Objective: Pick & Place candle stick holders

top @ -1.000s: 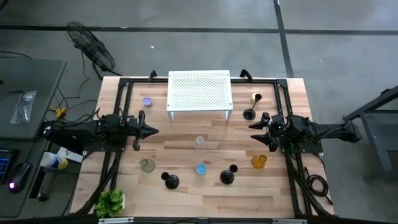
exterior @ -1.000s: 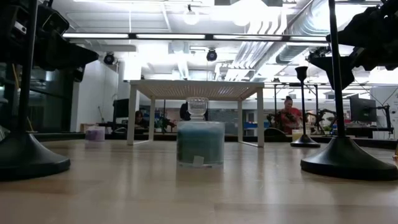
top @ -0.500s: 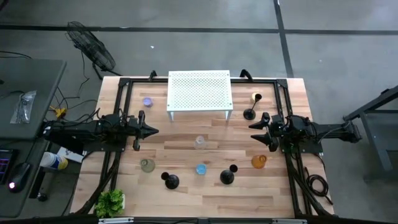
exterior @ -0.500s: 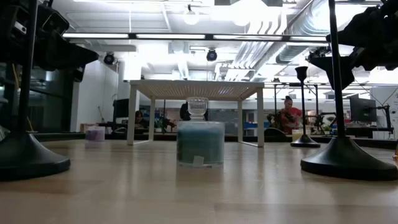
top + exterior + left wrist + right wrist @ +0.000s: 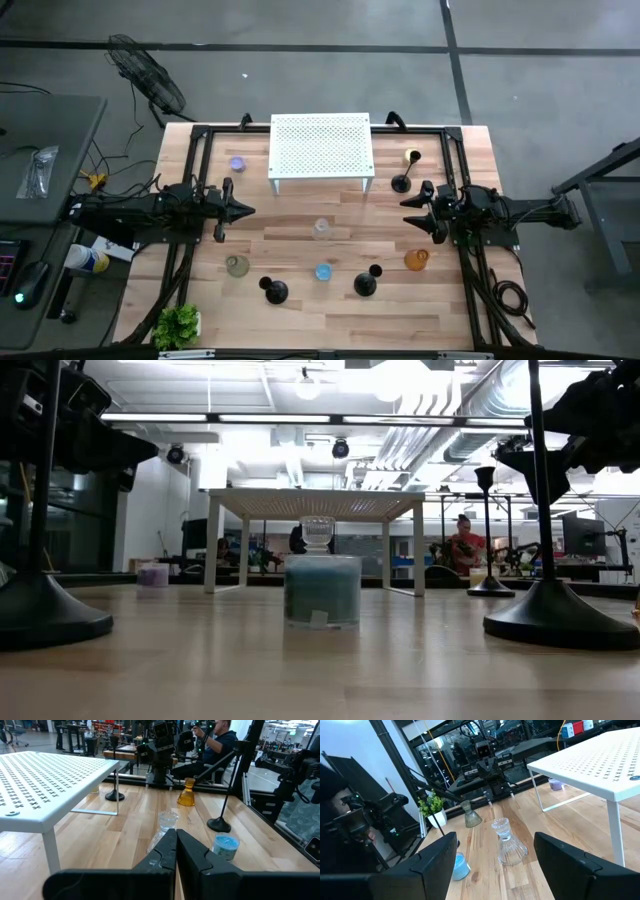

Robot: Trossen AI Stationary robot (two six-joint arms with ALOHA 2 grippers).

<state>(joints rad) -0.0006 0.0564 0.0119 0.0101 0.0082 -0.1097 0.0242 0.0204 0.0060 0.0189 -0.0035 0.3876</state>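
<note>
Left gripper [image 5: 246,210]: it hovered over the left side of the surface [image 5: 300,300], pointing toward the middle. In its wrist view the two fingers [image 5: 167,851] were pressed together, with nothing between them.
Right gripper [image 5: 406,203]: it hovered over the right side, facing the left one. Its fingers [image 5: 440,854] stood wide apart, holding nothing; I'd guess it was parked ready to reach in.
Clear glass cup [image 5: 321,229]: it stood in the middle of the surface, between the two grippers and in sight of both wrist cameras, so it looked the easiest first pick.
Blue cup [image 5: 323,271]: near the front edge, between two of the black holders.
Black holders: one at the front left [image 5: 273,290], one at the front right [image 5: 367,283], one at the back right [image 5: 401,183] just beside the stand's corner. All stood upright on their flared bases.
Other cups: purple [image 5: 237,164] at the back left, greenish [image 5: 236,265] at the front left, amber [image 5: 416,259] close under the right arm, yellow [image 5: 412,157] at the back right.
White perforated stand [image 5: 321,146]: at the back centre, with nothing on top; it could be where the pieces were meant to go, though nothing confirmed that.
Plant [image 5: 177,323]: tucked into the front left corner, out of the way.
Progress: by my judgement nothing had yet been picked up.
</note>
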